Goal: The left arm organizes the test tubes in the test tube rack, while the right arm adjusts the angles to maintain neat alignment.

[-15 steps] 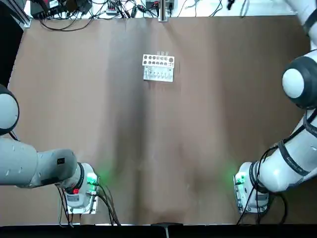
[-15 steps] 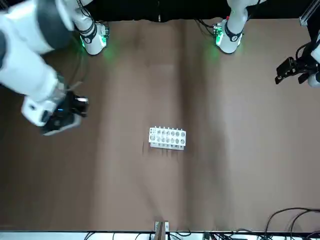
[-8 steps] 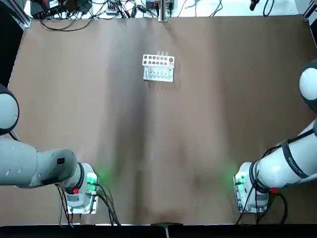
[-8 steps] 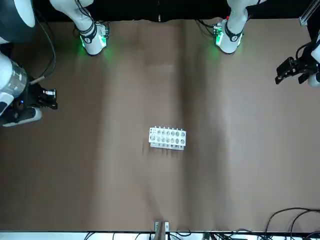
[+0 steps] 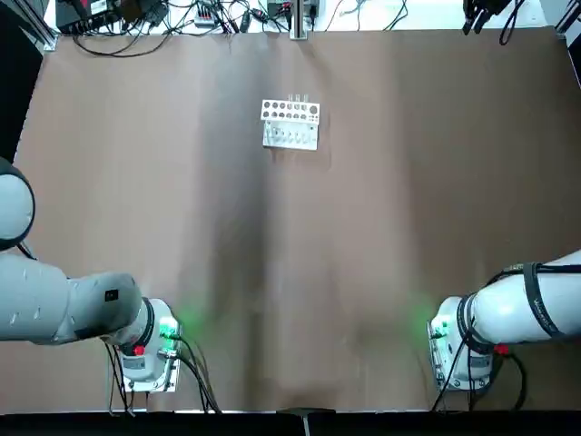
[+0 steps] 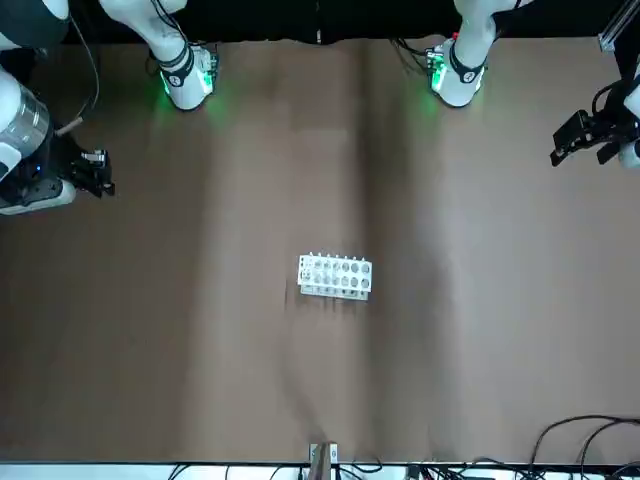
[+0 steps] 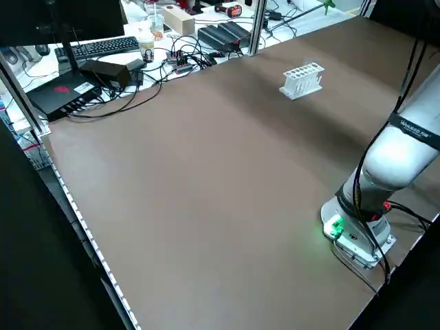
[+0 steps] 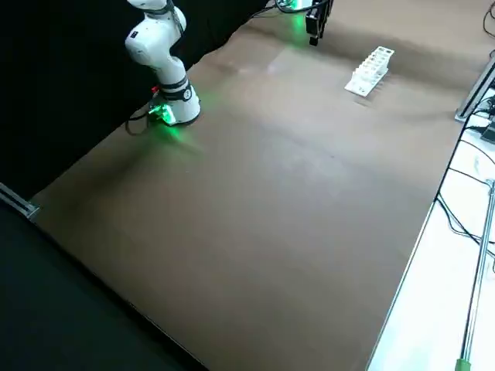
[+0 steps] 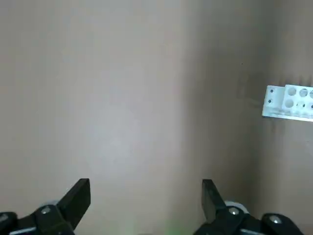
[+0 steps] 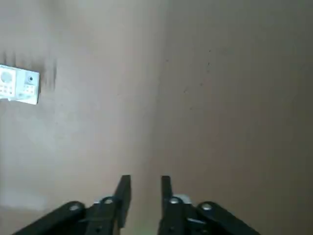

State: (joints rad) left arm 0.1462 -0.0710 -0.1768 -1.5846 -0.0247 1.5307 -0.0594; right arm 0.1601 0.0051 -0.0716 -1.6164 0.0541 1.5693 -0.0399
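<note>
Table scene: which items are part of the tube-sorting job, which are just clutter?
Job:
- test tube rack, far middle of the table, with white pegs standing along its far edge
- left gripper, open, off at its own side
- right gripper, narrowly open, at the other side

Clutter:
- cables beyond the far edge
- keyboard on the side bench

Left gripper (image 9: 145,196) wide open, raised; right gripper (image 10: 145,192) narrowly open, raised at table side.

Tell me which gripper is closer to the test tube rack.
Right, but only barely: the right gripper hangs far off to the right of the test tube rack, the left gripper far off to its left.
</note>
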